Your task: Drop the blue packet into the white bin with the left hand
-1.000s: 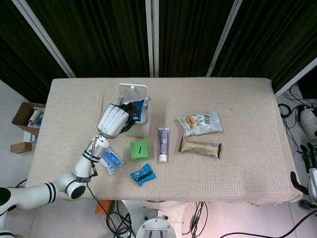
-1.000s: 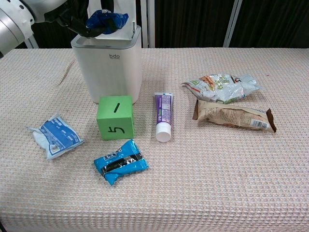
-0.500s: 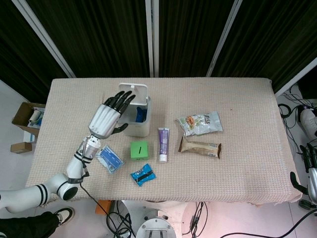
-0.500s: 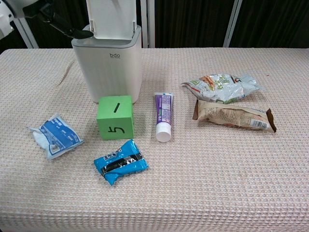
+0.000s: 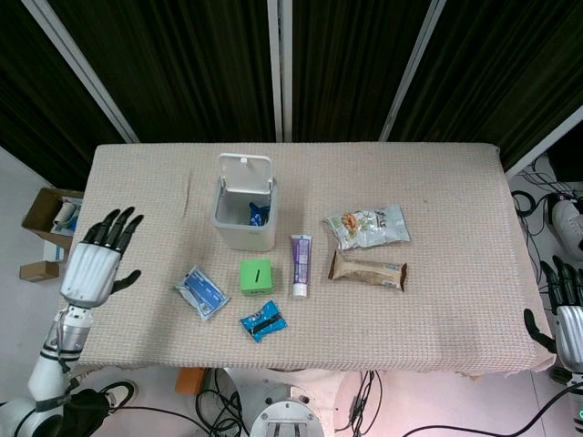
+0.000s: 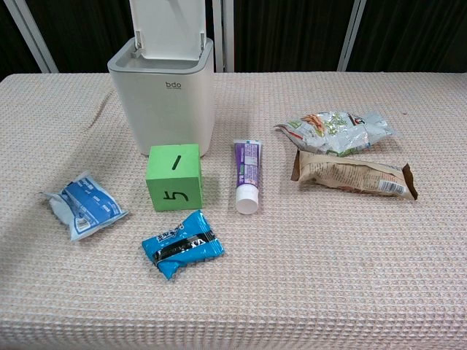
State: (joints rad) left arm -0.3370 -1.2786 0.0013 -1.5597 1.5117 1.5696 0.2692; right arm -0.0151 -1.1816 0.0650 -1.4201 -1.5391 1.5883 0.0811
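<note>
Dark curtains | beige woven table (image 5: 455,182) | left robot hand (image 5: 94,262) spread, empty | right robot hand (image 5: 567,309) unclear

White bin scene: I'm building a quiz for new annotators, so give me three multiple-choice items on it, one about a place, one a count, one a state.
1. Where is the blue packet?
A. inside the white bin
B. beside the green cube
C. in the left hand

2. How many blue-and-white or blue-and-black packs lie on the table?
A. none
B. two
C. four

3. How is the bin's lid?
A. shut
B. missing
C. raised open

Answers:
1 A, the head view shows blue inside the bin.
2 B, one lies left of the cube, one in front of it.
3 C, it stands up behind the opening.
</note>
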